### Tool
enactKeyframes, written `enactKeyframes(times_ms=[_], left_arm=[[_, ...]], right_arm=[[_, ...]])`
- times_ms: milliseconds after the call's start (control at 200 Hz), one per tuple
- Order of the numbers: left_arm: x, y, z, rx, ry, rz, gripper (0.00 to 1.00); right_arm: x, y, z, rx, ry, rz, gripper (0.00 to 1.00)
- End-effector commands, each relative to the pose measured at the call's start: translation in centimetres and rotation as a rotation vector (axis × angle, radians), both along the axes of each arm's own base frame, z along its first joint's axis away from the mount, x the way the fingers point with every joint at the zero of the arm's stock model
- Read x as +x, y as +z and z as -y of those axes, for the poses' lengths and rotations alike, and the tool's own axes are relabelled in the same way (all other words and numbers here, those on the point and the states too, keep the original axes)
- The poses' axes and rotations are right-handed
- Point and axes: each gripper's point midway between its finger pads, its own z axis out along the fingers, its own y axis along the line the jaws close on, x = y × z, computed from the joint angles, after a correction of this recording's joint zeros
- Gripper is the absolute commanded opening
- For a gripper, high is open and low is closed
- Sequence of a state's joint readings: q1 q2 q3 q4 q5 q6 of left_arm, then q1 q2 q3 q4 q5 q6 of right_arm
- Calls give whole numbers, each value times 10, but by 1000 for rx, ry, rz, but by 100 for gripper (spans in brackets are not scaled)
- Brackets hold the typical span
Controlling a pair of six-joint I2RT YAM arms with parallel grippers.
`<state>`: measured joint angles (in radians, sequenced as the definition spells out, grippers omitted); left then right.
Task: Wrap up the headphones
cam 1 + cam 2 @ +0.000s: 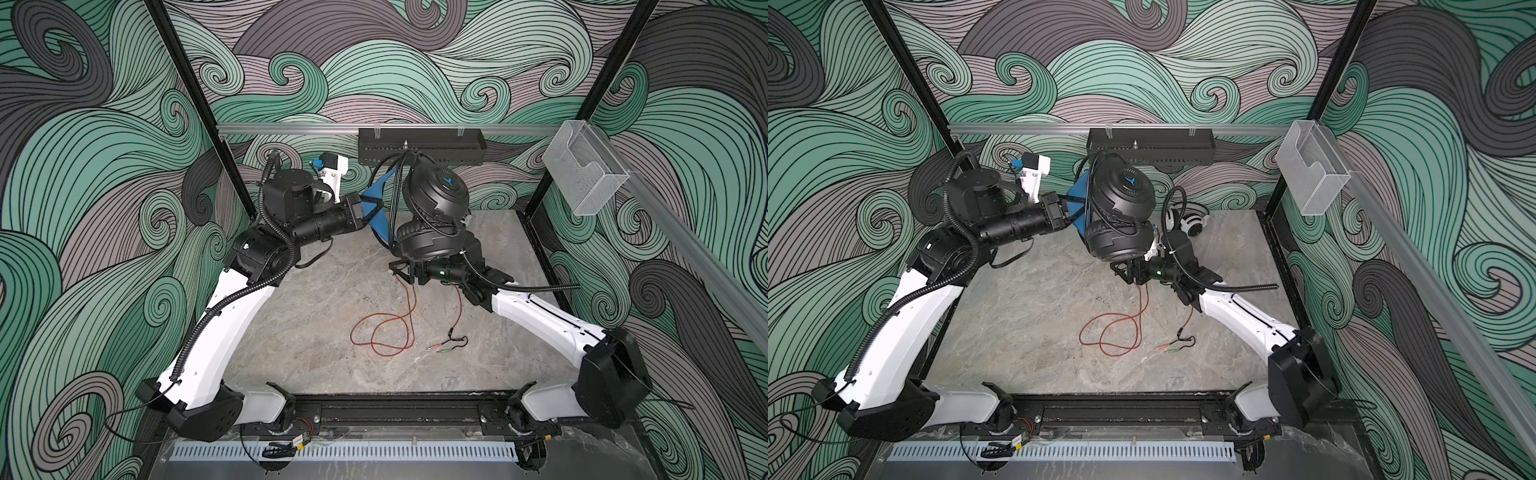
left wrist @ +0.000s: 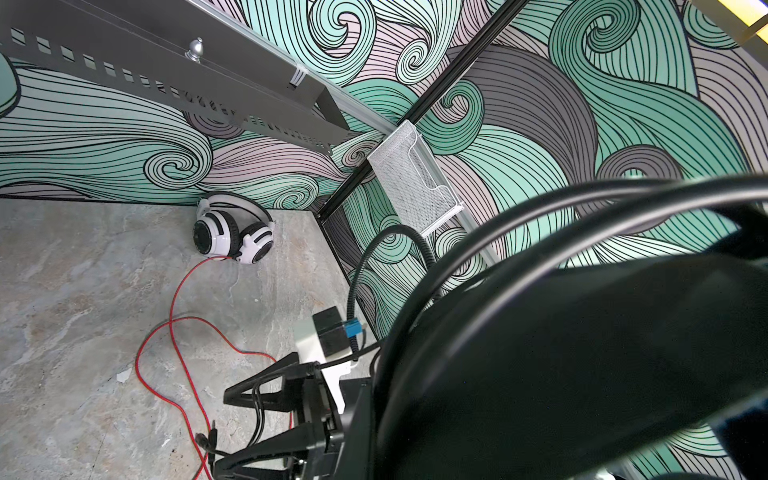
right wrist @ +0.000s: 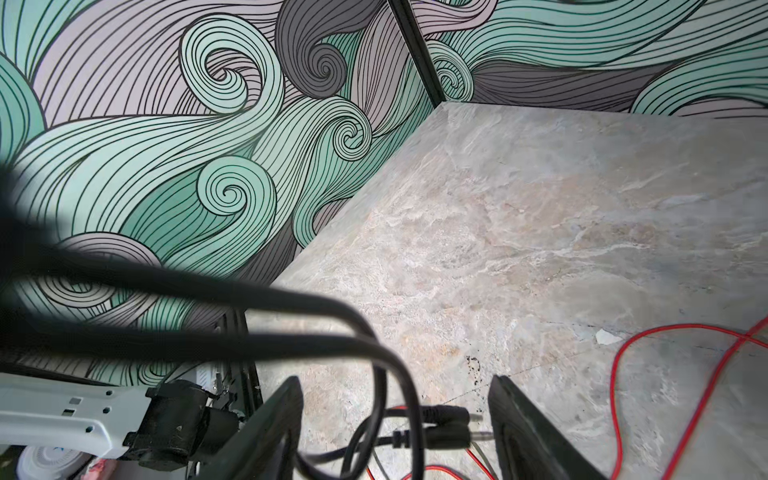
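Black cord (image 3: pixel 249 291) loops close past lens, plugs between spread right tool (image 3: pixel 394 386). Left tool (image 1: pixel 372 206) pinches blue inner headband (image 1: pixel 379 227); black plastic over-ear headset (image 1: pixel 436 195) aloft over grey marble table (image 1: pixel 311 332). Risk: slack cord likely unwinds if plugs slip.

Light over the bench (image 1: pixel 311 316) is bright, even and diffuse, and comes from above; shadows on it are faint and soft-edged. The black headset (image 1: pixel 440 195) shows a dull sheen on its upper cup (no hard glare anywhere on it). Both top views are slightly soft, and the upright posts (image 1: pixel 191 104) either side of the headset splay outward with wide-angle stretch. In the left wrist view the headset is a dark, unfocused mass, and an overexposed yellow strip (image 2: pixel 744 16) sits in the corner beyond it. In the right wrist view the black cord (image 3: pixel 199 291) is a thick blur, but the bench behind it is sharp.
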<state>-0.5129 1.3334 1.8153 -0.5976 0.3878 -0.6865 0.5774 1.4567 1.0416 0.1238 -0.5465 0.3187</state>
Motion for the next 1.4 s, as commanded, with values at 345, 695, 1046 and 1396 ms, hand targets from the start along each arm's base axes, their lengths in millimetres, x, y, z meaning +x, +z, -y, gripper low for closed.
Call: enactKeyframes(times_ms=[345,695,1046,1396], left_arm=[[-23,51,-8,-116,-16,106,0],[-16,61,-17,-171,54,112,0],[21,69,-52,-261,345,78,0],[73,25,-90,-97,662,4,0]], right_arm=[[4,15,-4,88,38,66,47],[-22,-8,12,22,42,71,17],[-36,-28,30,-205,-1,82,0],[-91,-34,40,-436,81,156,0]])
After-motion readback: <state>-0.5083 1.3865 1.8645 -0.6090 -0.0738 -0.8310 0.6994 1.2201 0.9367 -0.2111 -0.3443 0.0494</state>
